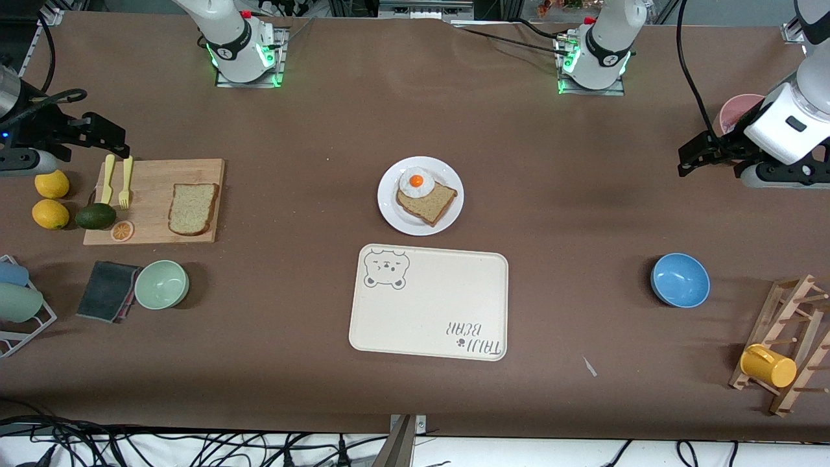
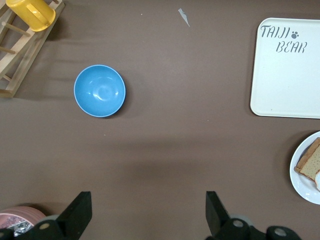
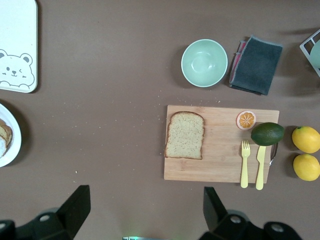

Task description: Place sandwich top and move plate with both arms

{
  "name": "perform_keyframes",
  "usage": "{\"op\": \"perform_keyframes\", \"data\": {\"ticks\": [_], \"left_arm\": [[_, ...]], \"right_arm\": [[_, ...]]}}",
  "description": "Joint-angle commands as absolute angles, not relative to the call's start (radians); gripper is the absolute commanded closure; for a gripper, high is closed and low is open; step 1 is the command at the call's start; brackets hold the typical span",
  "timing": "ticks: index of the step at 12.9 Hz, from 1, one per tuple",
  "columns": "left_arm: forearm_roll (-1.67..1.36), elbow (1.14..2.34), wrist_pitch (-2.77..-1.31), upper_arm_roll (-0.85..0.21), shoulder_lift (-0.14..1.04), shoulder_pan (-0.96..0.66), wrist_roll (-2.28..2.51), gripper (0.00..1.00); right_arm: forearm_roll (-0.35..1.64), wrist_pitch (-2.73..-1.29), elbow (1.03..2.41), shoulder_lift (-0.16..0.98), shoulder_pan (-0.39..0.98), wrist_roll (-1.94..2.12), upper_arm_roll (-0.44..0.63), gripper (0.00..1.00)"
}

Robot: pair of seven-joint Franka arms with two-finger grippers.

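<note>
The sandwich top point(image 1: 193, 208) lies flat on a wooden cutting board point(image 1: 152, 224) toward the right arm's end of the table; it also shows in the right wrist view point(image 3: 185, 135). The white plate point(image 1: 447, 170) sits mid-table and holds a smaller, darker bread slice point(image 1: 433, 205) with a fried egg point(image 1: 415, 182) on it. My right gripper point(image 1: 109, 137) is open and empty, up over the table beside the board point(image 3: 146, 205). My left gripper point(image 1: 697, 155) is open and empty over bare table at the left arm's end point(image 2: 148, 210).
A cream bear-print tray point(image 1: 428, 301) lies nearer the camera than the plate. A blue bowl point(image 1: 679, 279), a rack with a yellow mug point(image 1: 768, 365) and a pink cup point(image 1: 736, 110) are at the left arm's end. A green bowl point(image 1: 161, 284), grey cloth point(image 1: 107, 290), avocado point(image 1: 95, 216) and lemons point(image 1: 50, 214) surround the board.
</note>
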State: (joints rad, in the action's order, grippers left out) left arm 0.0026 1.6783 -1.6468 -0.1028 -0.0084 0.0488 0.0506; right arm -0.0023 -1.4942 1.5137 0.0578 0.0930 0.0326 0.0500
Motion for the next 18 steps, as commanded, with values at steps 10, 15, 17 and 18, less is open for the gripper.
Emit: {"op": "perform_keyframes", "data": {"ticks": [10, 15, 17, 18], "left_arm": [[-0.008, 1.677, -1.643, -0.098, -0.014, 0.051, 0.023, 0.0], [-0.008, 1.677, -1.643, -0.098, -0.012, 0.051, 0.023, 0.0], [-0.008, 1.677, -1.643, -0.097, -0.012, 0.051, 0.023, 0.0], [-0.008, 1.677, -1.643, -0.097, -0.014, 0.051, 0.023, 0.0]], "right_arm": [[-0.014, -1.502, 1.489, 0.061, 0.092, 0.025, 0.045, 0.0], [-0.012, -1.494, 1.489, 0.06, 0.087, 0.035, 0.048, 0.0], [-0.011, -1.496, 1.489, 0.063, 0.089, 0.037, 0.048, 0.0], [-0.011, -1.496, 1.489, 0.063, 0.087, 0.037, 0.048, 0.0]]}}
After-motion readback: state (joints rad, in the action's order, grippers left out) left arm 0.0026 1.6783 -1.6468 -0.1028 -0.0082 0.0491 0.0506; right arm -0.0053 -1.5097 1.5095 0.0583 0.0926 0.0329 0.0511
